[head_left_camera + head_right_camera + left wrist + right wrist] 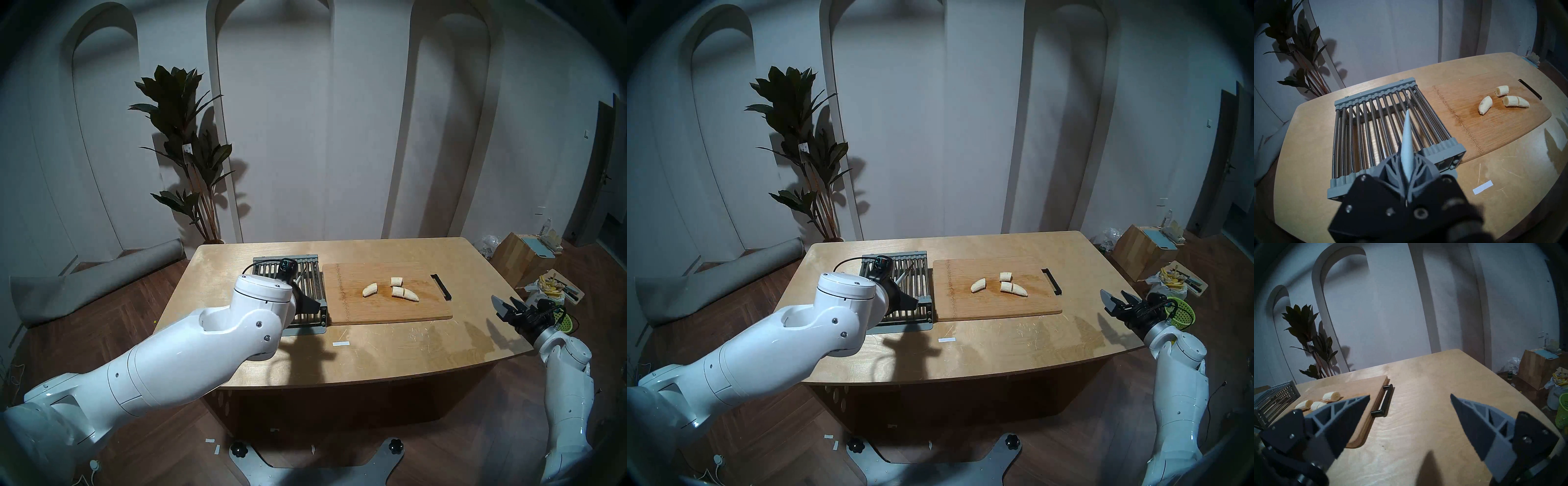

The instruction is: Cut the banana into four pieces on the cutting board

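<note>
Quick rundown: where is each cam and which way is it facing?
Head pair: high, looking down on the table; both arms show.
Left wrist: above the slatted rack, facing the far wall; left pincer shut on a knife.
Right wrist: low by the table's right edge, facing forward; open right pincer.
All share the banana pieces on the cutting board.

1. Home-like room staged for robot trials: white walls with arched niches (271, 112), herringbone wood floor (112, 325).
2. Potted plant (183, 135), rolled rug (95, 281).
3. Plywood tabletop (373, 353); wooden box (519, 258) and peel scraps (549, 285) on floor.
</note>
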`<action>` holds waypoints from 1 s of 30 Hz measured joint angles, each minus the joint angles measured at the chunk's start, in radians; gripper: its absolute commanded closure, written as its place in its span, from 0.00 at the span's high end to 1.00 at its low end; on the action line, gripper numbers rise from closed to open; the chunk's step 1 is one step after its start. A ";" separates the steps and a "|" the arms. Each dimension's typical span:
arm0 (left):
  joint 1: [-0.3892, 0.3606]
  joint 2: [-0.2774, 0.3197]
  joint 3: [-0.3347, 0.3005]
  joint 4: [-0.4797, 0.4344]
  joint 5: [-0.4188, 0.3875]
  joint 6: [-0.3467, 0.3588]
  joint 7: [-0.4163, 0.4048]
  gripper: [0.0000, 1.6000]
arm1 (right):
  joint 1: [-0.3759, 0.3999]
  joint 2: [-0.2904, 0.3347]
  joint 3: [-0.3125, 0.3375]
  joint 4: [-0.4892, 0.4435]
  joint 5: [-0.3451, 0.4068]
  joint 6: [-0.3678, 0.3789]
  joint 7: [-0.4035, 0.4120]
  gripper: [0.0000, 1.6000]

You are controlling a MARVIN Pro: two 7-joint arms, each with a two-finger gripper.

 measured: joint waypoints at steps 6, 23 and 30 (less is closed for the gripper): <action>0.019 -0.012 -0.005 0.006 0.022 -0.001 0.000 0.00 | 0.017 0.011 0.027 0.001 0.008 0.012 -0.025 1.00; 0.071 -0.042 -0.053 0.022 0.092 0.052 -0.050 0.00 | 0.028 0.015 0.036 -0.013 0.012 0.027 -0.039 1.00; 0.095 -0.061 -0.081 0.039 0.131 0.086 -0.084 0.00 | 0.028 0.013 0.036 -0.013 0.012 0.027 -0.036 1.00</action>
